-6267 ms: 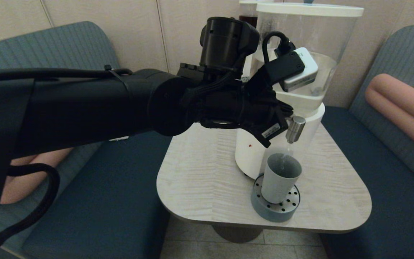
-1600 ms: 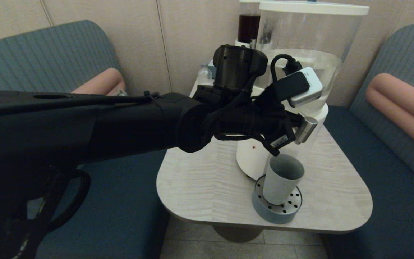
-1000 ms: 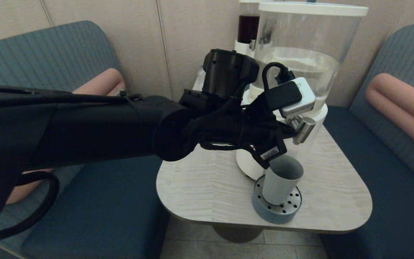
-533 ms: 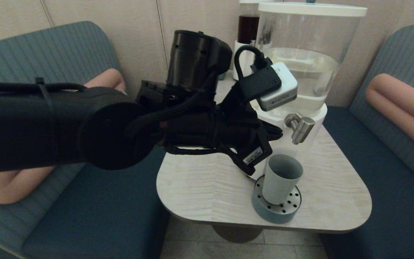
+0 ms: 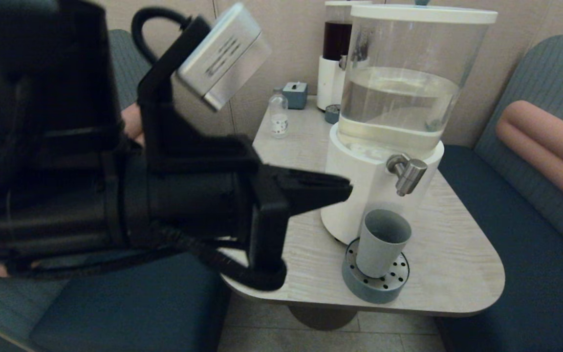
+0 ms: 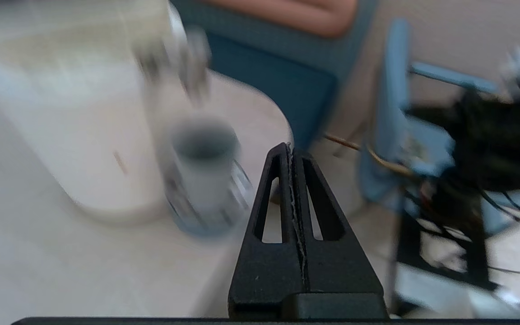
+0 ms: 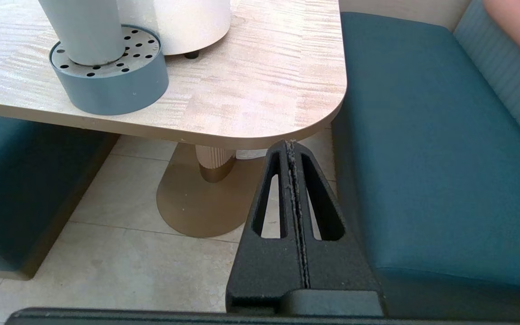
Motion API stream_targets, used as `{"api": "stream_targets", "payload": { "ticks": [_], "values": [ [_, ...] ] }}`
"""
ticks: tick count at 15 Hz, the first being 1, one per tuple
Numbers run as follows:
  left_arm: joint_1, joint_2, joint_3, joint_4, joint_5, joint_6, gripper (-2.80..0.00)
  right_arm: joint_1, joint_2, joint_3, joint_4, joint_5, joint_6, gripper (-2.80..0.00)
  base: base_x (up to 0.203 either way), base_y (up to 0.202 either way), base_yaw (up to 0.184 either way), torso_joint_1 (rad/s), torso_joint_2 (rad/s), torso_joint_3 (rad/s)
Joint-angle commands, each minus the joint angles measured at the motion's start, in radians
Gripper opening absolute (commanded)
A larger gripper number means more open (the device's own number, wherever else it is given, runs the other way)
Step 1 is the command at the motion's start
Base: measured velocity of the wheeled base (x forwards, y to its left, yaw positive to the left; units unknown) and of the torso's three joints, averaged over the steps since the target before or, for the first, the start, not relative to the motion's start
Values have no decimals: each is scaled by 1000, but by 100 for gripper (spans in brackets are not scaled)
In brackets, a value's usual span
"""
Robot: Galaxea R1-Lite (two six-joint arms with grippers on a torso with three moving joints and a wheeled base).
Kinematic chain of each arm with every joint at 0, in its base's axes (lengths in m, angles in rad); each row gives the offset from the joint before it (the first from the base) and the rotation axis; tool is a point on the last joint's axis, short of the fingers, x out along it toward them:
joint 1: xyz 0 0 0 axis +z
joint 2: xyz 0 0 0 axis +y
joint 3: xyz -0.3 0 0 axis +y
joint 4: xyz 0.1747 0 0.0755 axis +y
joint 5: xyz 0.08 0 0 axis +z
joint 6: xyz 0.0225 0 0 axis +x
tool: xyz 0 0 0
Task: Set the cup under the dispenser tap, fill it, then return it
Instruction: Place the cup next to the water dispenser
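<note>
The grey-blue cup (image 5: 382, 242) (image 6: 203, 162) (image 7: 84, 27) stands upright on the round grey-blue drip tray (image 5: 376, 287) (image 7: 115, 83), directly under the steel dispenser tap (image 5: 407, 173) of the big clear-tank dispenser (image 5: 399, 98). My left gripper (image 5: 345, 188) (image 6: 290, 146) is shut and empty, hanging in the air to the left of the dispenser's white base (image 5: 355, 195), apart from cup and tap. My right gripper (image 7: 290, 143) is shut and empty, low beside the table's near right corner, out of the head view.
The light wooden table (image 5: 286, 234) also carries a narrower dispenser with dark liquid (image 5: 335, 49), a small clear bottle (image 5: 278, 117) and a small blue box (image 5: 295, 94) at the back. Teal benches (image 5: 521, 234) flank the table on both sides.
My left arm has drawn back from the tap, toward the left and toward the head camera. The tap is free, and the cup stays on the tray.
</note>
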Motion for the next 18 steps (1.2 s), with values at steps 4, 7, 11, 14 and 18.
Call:
{"api": "stream_targets", "payload": {
  "ticks": [4,7,11,14,18],
  "values": [
    [46,-5,413,-656,-47,-35,-280,0,0,2,0,0,-1,-280,0,0,0,0,0,0],
    [52,201,441,-912,-63,-38,0,0,0,2,0,0,-1,-280,0,0,0,0,0,0],
    [54,339,370,-1005,-101,-17,0,0,0,2,0,0,-1,-280,0,0,0,0,0,0],
    [54,409,353,-1006,-122,15,0,0,0,2,0,0,-1,-280,0,0,0,0,0,0],
    [54,525,318,-1025,-135,19,0,0,0,2,0,0,-1,-280,0,0,0,0,0,0]
  ]
}}
